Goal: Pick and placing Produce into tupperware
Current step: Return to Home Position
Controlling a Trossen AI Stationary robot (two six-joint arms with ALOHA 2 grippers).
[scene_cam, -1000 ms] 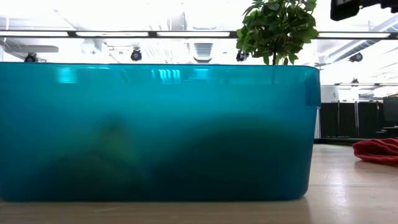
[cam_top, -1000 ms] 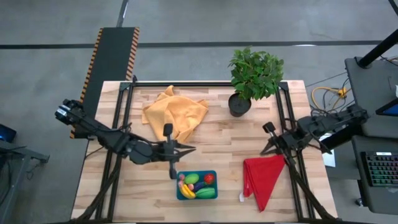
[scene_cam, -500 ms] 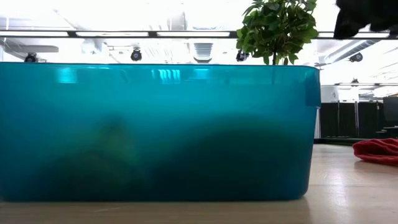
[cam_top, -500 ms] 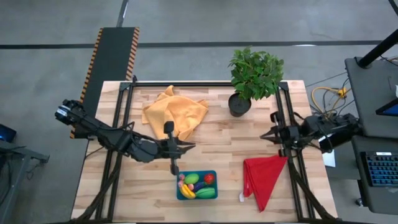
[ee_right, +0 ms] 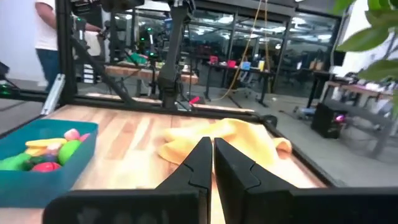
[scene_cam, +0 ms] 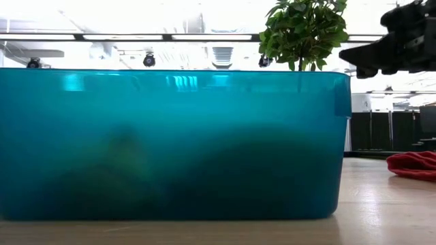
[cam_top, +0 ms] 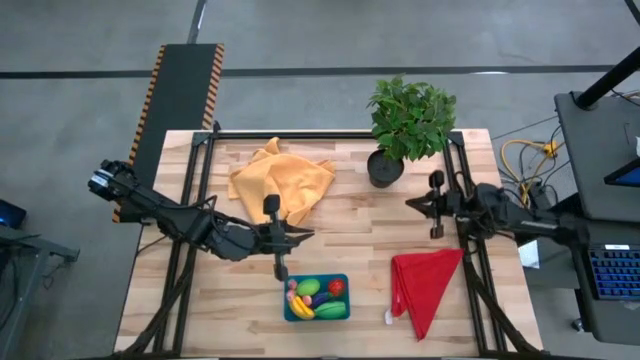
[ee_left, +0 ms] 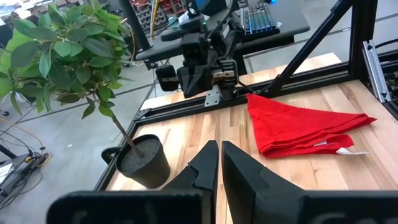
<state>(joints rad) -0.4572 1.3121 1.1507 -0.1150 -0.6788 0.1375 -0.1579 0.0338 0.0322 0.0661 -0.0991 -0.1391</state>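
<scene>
In the tupperware [cam_top: 318,277], toy produce [cam_top: 316,298]

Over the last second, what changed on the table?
Only the right gripper moved: shut and empty, it swung toward the plant pot, away from the red cloth, and now shows lower in the low view. Nothing was taken or let go. The left gripper, the tupperware with the produce and the orange cloth stayed put.

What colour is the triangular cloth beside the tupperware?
Red; the left wrist view shows the cloth best.
</scene>
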